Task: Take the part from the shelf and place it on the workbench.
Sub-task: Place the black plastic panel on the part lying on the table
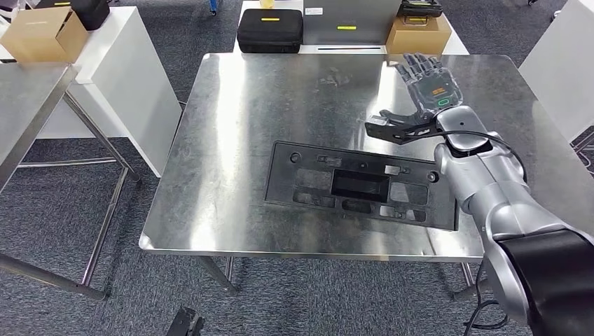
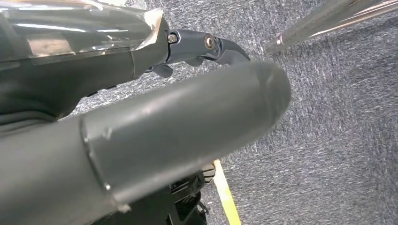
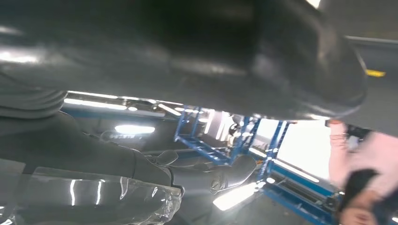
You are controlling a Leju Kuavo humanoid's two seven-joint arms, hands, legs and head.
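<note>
Black part [image 1: 361,183] flat on steel workbench [image 1: 231,133], right hand [image 1: 420,94] spread above.

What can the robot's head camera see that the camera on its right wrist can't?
The head view alone has the black part lying flat on the steel workbench, plus a black case and cardboard boxes on the white tables behind it. The right wrist view alone has blue racks and a person in a pink sleeve. Both include the right hand, held above the workbench beyond the part with fingers spread, holding nothing.
</note>
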